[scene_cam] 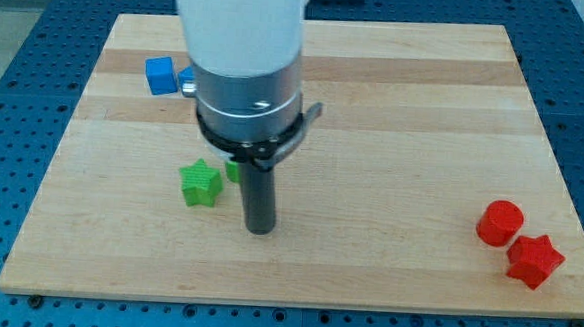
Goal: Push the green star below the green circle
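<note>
The rod (261,187) hides most of a green block (233,169); its shape is unreadable.

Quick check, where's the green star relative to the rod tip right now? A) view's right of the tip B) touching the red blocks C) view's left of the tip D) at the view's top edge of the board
C: the green star sits to the view's left of my tip and slightly higher, with bare board between them.
</note>
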`<state>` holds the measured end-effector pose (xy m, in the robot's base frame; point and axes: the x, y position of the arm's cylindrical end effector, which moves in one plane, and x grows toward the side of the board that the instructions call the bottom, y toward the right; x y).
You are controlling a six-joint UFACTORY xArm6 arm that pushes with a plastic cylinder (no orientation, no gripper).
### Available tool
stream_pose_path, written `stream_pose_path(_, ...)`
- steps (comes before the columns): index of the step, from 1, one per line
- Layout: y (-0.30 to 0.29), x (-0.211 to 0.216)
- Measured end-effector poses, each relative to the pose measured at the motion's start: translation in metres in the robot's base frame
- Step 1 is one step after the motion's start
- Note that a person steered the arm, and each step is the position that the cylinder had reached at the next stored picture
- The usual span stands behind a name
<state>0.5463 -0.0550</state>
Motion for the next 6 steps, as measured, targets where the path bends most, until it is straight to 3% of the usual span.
stream_pose_path(4, -0.106, 0.000)
stream_pose_path(6, -0.088, -0.057)
